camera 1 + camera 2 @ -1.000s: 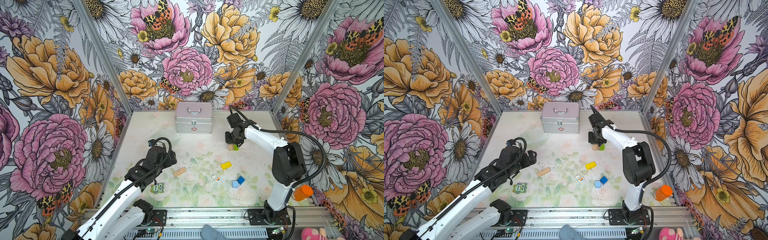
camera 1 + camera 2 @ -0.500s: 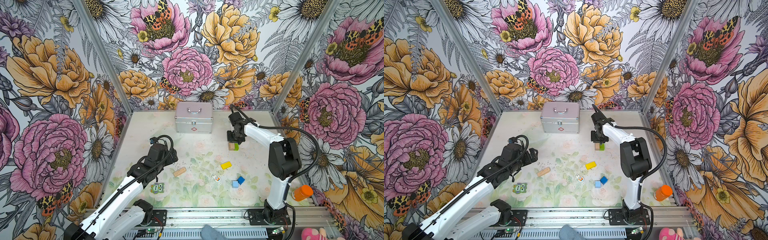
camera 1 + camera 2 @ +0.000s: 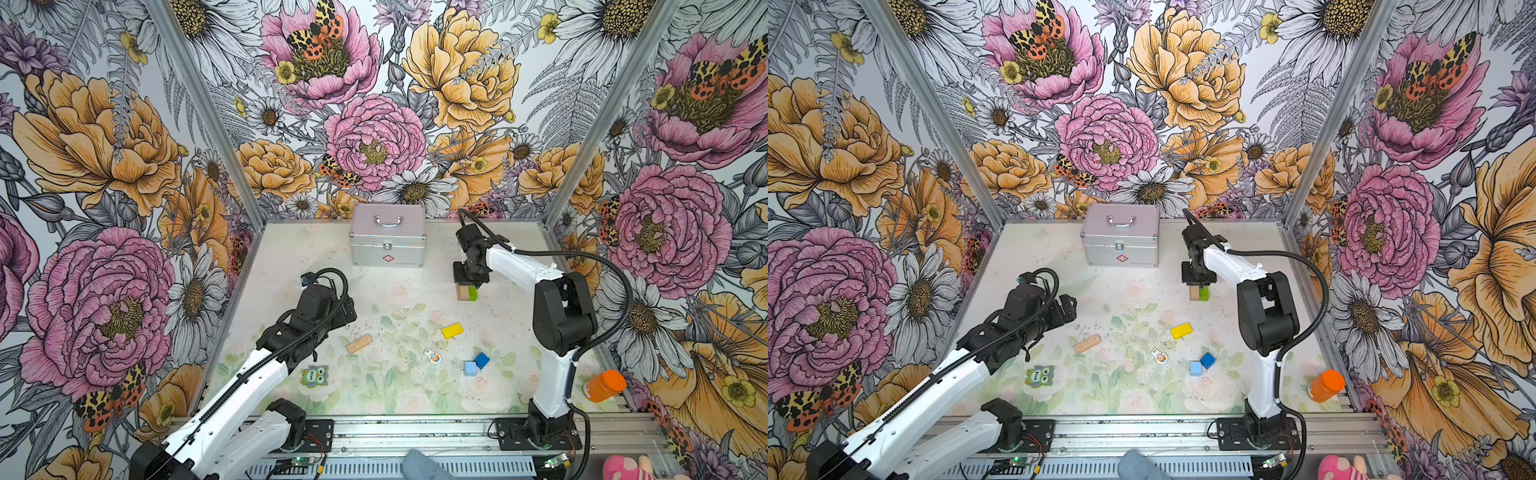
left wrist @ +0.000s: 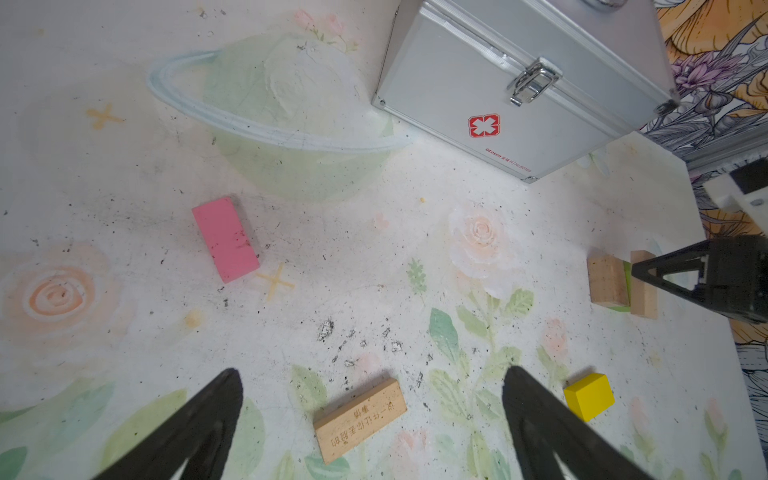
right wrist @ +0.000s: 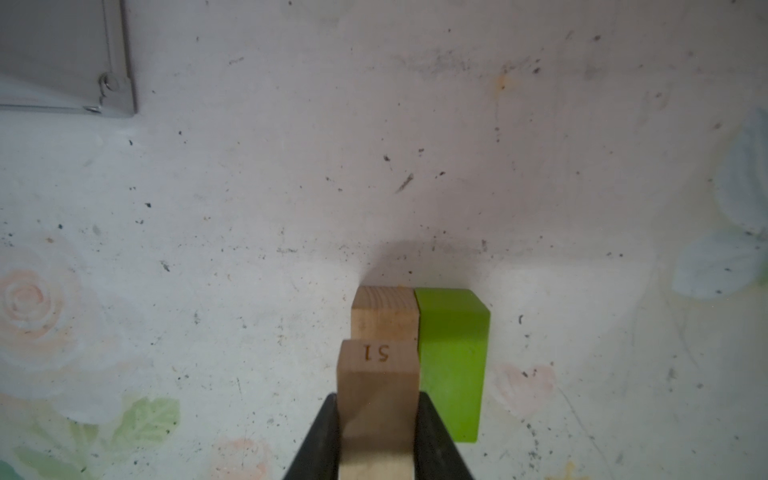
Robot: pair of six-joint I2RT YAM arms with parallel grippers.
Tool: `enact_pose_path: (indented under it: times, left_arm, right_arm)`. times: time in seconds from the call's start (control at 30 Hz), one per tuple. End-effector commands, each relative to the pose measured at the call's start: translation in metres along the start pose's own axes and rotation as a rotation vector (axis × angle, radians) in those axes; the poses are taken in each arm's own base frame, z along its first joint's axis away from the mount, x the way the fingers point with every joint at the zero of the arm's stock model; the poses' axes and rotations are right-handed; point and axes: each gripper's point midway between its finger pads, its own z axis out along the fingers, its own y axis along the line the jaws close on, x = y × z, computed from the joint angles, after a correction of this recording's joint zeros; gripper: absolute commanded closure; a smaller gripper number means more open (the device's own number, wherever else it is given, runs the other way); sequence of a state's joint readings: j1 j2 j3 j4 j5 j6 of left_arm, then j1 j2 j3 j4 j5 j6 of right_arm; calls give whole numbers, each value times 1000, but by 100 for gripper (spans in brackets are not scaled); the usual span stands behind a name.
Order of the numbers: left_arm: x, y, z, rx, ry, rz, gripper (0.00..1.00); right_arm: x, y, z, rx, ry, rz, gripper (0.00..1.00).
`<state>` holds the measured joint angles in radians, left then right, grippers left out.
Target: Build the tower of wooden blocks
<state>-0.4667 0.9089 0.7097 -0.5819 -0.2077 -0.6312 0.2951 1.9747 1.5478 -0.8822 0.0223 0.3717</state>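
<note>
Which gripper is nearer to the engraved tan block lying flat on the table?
Left. The left gripper hovers open close to the engraved tan block; the right gripper is across the table beside the green block, shut on a numbered tan block.

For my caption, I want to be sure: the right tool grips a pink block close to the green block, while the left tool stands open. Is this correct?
The colour is wrong: the right tool grips a tan numbered block, not a pink one, as the right wrist view shows. The green block is close, and the left tool is open.
</note>
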Motion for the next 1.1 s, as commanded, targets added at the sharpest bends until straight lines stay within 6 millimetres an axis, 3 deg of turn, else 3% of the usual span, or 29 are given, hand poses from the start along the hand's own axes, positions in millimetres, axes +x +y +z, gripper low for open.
enact_pose_path:
  times: [0.0, 0.8, 1.07]
  left_arm:
    - [-15, -12, -3, 38, -35, 5, 1]
    - [-16, -16, 2, 48, -29, 11, 1]
    - [-16, -17, -1, 58, -32, 13, 1]
  right_arm:
    - [-9, -3, 4, 10, -6, -8, 72]
    - [-12, -2, 16, 3, 16, -15, 70]
    - [-13, -2, 19, 5, 21, -16, 62]
